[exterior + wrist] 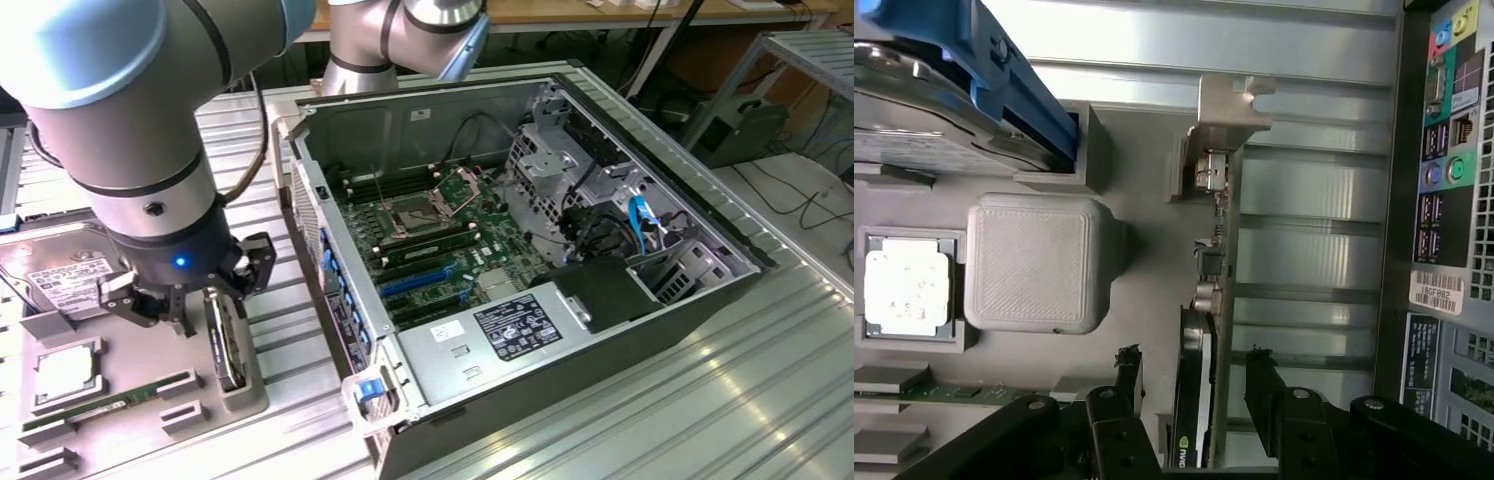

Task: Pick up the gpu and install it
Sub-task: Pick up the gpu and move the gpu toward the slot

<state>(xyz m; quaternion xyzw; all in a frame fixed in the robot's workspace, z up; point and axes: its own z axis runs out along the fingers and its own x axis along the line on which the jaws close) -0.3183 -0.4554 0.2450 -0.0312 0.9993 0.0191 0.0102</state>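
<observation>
Ribbed metal table [694, 400], gpu [227, 345] in tray [254, 400]

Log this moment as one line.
gripper: open, straddling gpu | gpu: on edge in tray, not gripped | case: open

One gpu [230, 350], one hard drive [54, 280], one processor [64, 372], maybe one memory stick [107, 405], one case [387, 125].

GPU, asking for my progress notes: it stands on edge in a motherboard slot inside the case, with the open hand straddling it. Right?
Not quite. The GPU stands on edge in the grey holder outside the case, as the exterior view shows. The open hand does straddle it.
</observation>
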